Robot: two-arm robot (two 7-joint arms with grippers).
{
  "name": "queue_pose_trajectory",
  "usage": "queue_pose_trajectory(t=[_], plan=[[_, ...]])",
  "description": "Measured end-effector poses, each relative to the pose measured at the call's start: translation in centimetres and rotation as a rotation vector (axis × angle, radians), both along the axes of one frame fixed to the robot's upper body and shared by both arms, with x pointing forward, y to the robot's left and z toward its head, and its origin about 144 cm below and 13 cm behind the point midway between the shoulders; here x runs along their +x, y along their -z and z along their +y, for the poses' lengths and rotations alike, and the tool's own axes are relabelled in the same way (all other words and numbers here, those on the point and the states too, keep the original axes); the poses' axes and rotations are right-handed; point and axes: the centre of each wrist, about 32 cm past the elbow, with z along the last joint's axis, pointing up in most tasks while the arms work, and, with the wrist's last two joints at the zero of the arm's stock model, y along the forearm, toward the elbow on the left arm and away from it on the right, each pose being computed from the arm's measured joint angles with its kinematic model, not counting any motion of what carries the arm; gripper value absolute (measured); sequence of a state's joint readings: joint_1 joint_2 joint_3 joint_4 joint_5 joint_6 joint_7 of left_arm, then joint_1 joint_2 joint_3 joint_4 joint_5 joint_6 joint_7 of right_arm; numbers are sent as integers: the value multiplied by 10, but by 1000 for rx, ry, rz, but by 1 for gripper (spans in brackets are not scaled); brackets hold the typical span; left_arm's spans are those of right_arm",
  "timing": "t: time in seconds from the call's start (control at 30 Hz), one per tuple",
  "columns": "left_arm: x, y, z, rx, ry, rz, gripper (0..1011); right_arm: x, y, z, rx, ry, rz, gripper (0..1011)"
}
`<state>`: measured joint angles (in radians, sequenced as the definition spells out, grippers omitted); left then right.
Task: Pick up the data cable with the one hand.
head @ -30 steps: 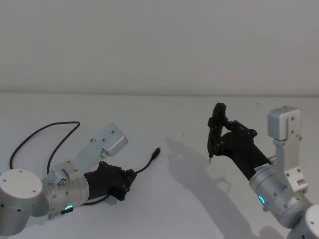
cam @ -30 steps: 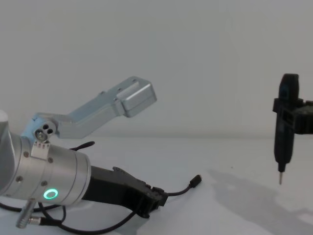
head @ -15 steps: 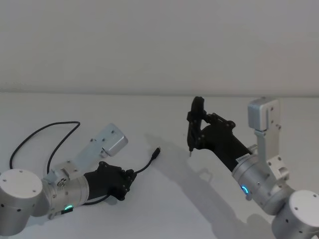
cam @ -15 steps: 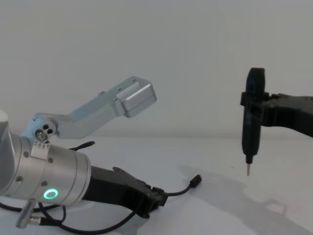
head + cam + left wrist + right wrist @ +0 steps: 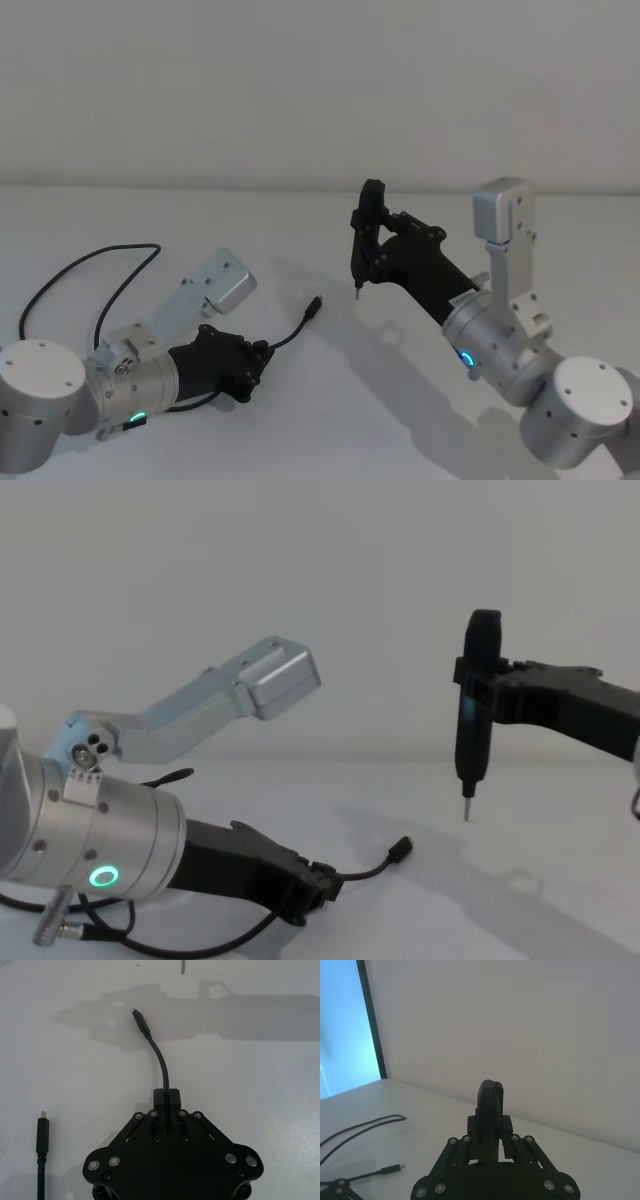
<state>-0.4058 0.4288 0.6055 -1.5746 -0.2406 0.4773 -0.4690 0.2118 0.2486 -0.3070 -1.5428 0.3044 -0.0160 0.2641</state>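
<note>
Black thin data cable (image 5: 163, 1067) is pinched in your black two-finger left gripper (image 5: 167, 1100) low at the white table (image 5: 330, 420), lift not yet done; right gripper (image 5: 500, 685) clasps a black pen-shaped tool (image 5: 470, 750).

Data cable (image 5: 164, 1066): matt black rubbery sheath, metal tip.
Left gripper (image 5: 167, 1097): matt black plastic, shiny screws.
Left wrist (image 5: 110, 850): satin silver metal.
Pen-shaped tool (image 5: 478, 700): black plastic, metal tip.
Bench (image 5: 330, 420): smooth matt white.
</note>
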Motion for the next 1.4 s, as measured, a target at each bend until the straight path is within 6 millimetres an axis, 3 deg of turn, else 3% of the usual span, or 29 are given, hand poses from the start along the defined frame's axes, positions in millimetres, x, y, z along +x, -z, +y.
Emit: queue_pose_trajectory(t=[1.4], plan=[[0, 0, 0, 0, 0, 0, 53, 40, 20, 27, -3, -67, -18, 275]])
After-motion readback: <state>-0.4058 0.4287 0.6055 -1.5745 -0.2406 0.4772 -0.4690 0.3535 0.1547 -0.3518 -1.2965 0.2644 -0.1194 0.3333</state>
